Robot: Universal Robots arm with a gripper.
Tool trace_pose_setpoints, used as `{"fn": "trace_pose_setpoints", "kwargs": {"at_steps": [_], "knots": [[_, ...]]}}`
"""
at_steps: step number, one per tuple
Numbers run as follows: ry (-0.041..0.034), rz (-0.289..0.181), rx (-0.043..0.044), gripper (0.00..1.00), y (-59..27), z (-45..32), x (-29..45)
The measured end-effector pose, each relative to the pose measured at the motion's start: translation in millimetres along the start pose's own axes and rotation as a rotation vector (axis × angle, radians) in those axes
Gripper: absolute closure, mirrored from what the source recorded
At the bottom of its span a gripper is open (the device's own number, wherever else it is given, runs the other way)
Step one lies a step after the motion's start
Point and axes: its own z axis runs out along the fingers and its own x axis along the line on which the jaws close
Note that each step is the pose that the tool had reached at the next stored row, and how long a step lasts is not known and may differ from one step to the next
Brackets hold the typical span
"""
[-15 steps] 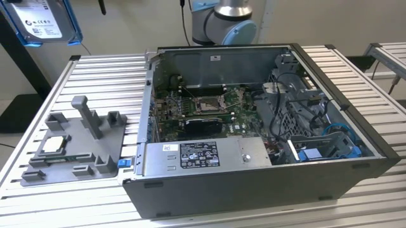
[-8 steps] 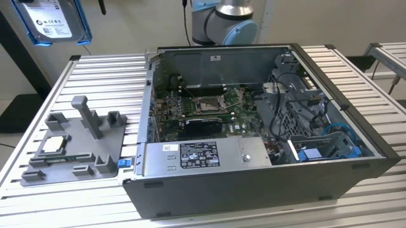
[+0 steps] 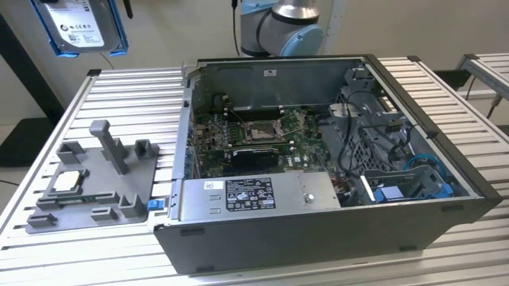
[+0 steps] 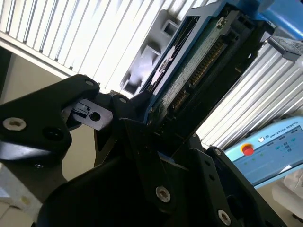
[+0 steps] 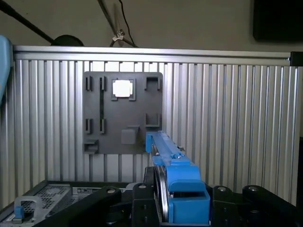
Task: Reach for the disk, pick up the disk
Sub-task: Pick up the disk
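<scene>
Hanging in the air at the exterior view's upper left, the disk (image 3: 80, 27) is clear of the ribbed aluminium table (image 3: 47, 250), its white label facing out inside the blue bracket. In the second wrist view the gripper (image 4: 158, 120) has its black fingers (image 4: 124, 108) pinched against the disk's two flat faces, connector edge showing. Below it on the table lies the grey fixture tray (image 3: 95, 179), with the small square silver chip (image 3: 68, 180) sitting in one pocket. Beside the tray stands the open computer case (image 3: 318, 238), its power supply (image 3: 254, 193) at the near wall.
</scene>
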Motion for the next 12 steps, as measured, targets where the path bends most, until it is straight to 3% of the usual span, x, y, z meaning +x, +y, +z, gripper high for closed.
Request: {"fn": "trace_pose_setpoints", "kwargs": {"at_steps": [12], "knots": [[0.0000,0.000,-0.0006,1.00,-31.4,-0.7,0.0]]}}
